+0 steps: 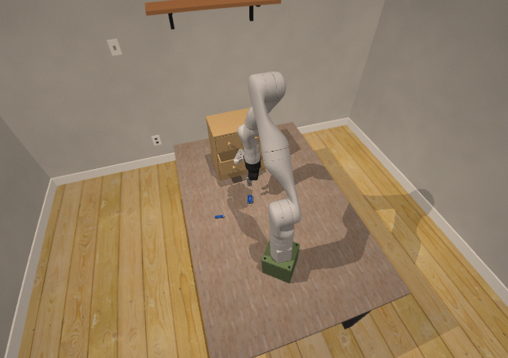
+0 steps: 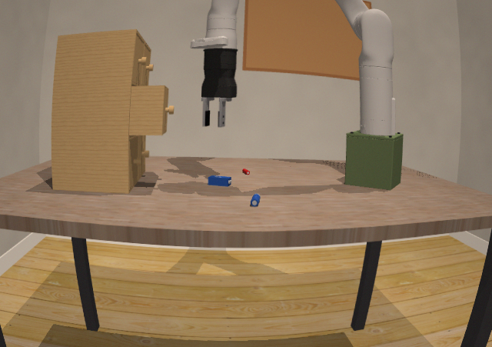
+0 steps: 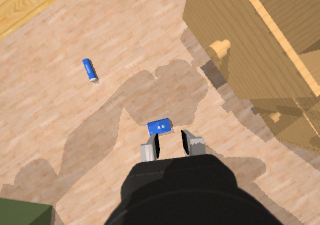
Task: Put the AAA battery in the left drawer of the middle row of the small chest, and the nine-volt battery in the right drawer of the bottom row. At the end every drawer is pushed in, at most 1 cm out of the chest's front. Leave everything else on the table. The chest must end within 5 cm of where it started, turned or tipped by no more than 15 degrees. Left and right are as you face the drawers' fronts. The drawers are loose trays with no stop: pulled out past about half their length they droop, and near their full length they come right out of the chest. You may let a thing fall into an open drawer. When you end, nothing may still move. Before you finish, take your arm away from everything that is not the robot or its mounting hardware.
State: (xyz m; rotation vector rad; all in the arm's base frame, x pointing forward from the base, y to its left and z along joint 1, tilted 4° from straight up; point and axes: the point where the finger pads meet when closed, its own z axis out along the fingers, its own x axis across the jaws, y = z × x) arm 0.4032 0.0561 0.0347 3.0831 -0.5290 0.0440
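The room has plain grey walls (image 1: 61, 79) with a white baseboard (image 1: 110, 168). The floor (image 1: 102, 263) consists of light wooden planks. A brown wall shelf (image 1: 212, 2) on two black brackets is mounted high up. A light switch (image 1: 114, 47) and a power outlet (image 1: 155, 140) sit below it. The table (image 2: 238, 231) stands on black legs (image 2: 84, 283).

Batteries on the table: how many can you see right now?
3. A blue block-shaped one lies below the open hand; a blue cylinder nearer the table's front edge; a small red one farther back. Drawers may hide more.
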